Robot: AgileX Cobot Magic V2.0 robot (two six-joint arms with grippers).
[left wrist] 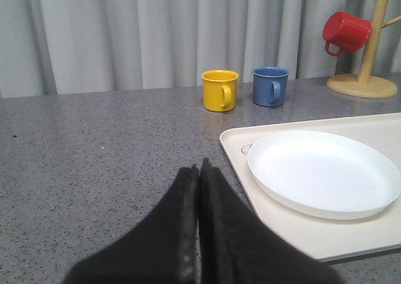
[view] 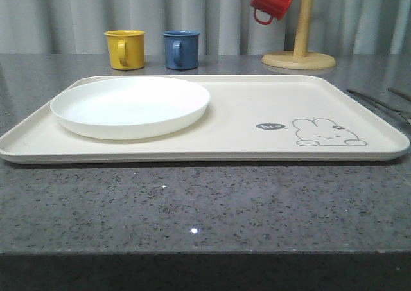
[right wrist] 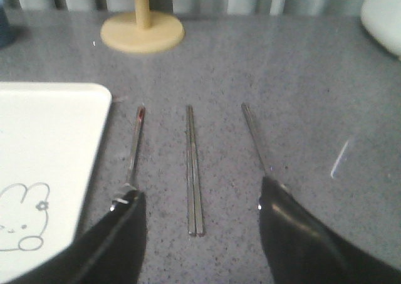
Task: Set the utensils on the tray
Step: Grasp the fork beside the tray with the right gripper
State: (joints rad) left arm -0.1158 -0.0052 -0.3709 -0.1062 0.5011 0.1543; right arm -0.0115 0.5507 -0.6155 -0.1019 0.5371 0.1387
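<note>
The cream tray [view: 257, 105] with the rabbit drawing lies across the middle of the table. To its right, three slim silver utensils lie side by side on the grey top [view: 379, 101]. In the right wrist view a pair of chopsticks [right wrist: 193, 171] lies between two long handles, one [right wrist: 133, 146] nearest the tray [right wrist: 44, 146], the other [right wrist: 255, 136] on the far side. My right gripper [right wrist: 200, 193] is open still high over the table; its fingers hide both handles' heads. My left gripper [left wrist: 200, 168] is shut on nothing, over bare table left of the tray [left wrist: 301, 234].
A round white plate [view: 131, 105] rests on the tray's left half. Behind the tray stand a yellow mug [view: 125, 49] and a blue mug [view: 180, 49]. A wooden mug tree [view: 299, 58] holds a red mug [view: 271, 0]. A white object [right wrist: 382, 14] sits far right.
</note>
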